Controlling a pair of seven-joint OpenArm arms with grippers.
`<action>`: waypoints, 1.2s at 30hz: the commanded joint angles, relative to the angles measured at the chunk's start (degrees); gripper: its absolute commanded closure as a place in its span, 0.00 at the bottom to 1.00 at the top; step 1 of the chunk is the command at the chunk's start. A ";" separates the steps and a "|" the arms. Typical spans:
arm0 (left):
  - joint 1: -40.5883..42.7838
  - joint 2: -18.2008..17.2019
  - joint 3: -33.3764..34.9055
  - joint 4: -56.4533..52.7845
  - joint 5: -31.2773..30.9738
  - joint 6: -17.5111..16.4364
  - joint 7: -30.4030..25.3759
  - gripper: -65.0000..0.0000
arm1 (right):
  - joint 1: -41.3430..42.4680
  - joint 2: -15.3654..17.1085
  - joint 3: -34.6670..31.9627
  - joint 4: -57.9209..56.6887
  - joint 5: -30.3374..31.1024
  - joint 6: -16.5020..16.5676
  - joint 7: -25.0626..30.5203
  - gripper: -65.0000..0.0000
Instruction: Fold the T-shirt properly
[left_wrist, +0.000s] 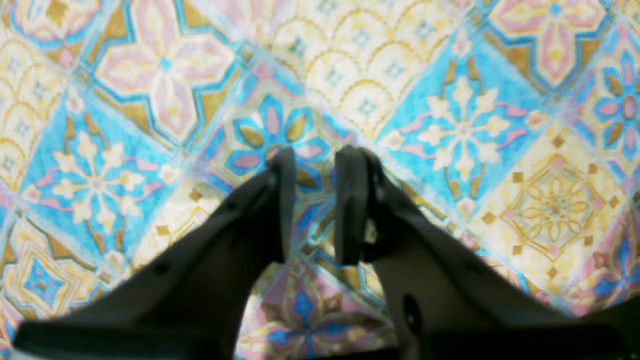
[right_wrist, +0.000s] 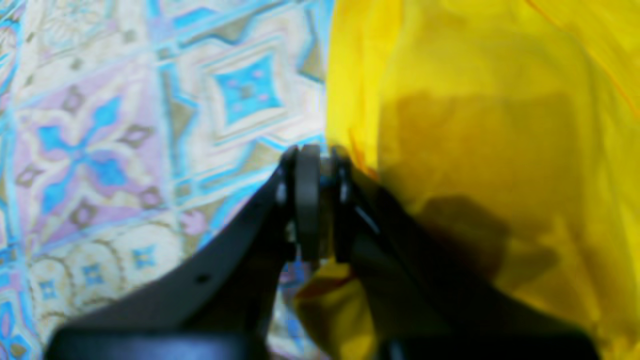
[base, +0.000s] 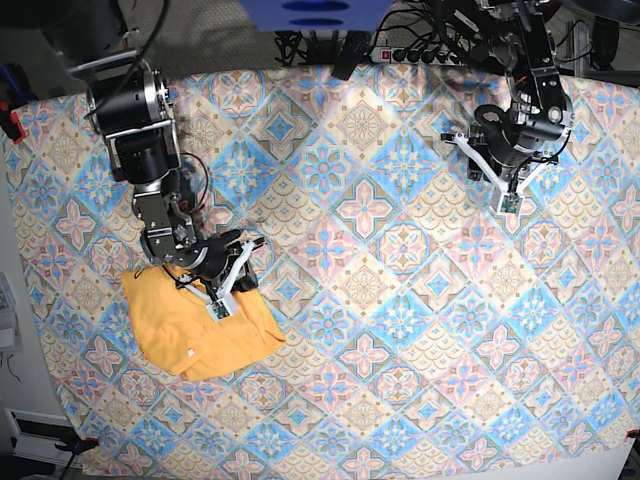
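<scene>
while the shirt (base: 200, 325) lies folded and mostly flat on the tabletop (base: 400, 300) at the near left of the base view, the right gripper (right_wrist: 318, 200) sits at its edge, fingers shut beside a yellow fold. smooth out the wrinkles first — collar and sleeves are hidden in the folds. left gripper (left_wrist: 312, 200) hangs well apart, fingers slightly parted, empty.

surface: tabletop (base: 420, 330) under a blue, pink and cream tile-patterned tablecloth (base: 400, 250) | far edge: dark floor, a power strip (base: 405, 55) with black cables | left: pale wall strip | light: even, bright
</scene>
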 joint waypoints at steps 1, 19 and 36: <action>-0.06 -0.35 -0.08 1.05 -0.34 -0.10 -0.86 0.79 | 2.77 0.12 0.24 -0.04 0.60 0.21 1.42 0.93; 2.76 -0.35 -0.17 3.96 -0.34 -0.19 -0.86 0.79 | 7.34 -7.88 0.24 -1.35 -13.91 0.13 0.71 0.93; 10.23 -0.79 -13.89 6.77 -14.67 -0.27 -0.95 0.79 | -31.17 -1.81 11.14 57.11 -13.91 0.21 -15.81 0.93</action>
